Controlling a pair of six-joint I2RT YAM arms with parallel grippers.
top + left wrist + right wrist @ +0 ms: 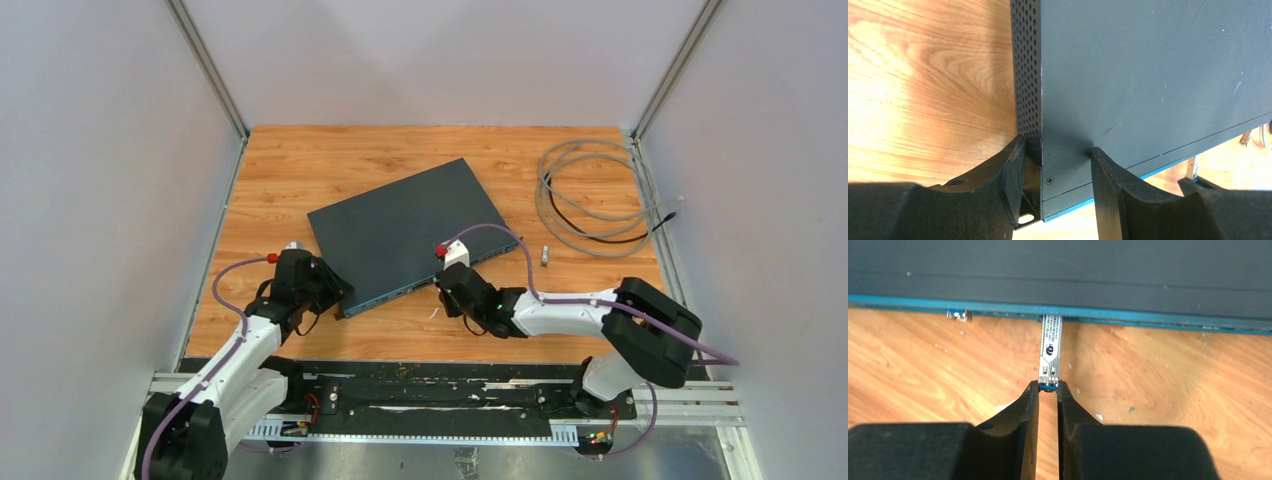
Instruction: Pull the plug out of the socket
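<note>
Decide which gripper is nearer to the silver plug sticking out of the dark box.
Right. The right gripper pinches the silver plug at its outer end; the left gripper grips the dark box at its corner, away from the plug.

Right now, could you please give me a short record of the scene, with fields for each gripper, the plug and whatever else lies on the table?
left gripper: closed on the near left corner of the network switch
right gripper: pinching the near end of the plug
plug: silver, sticking straight out from the switch's front edge, not yet free
elsewhere: grey cable coiled at the far right; small metal piece loose, right of the switch
</note>
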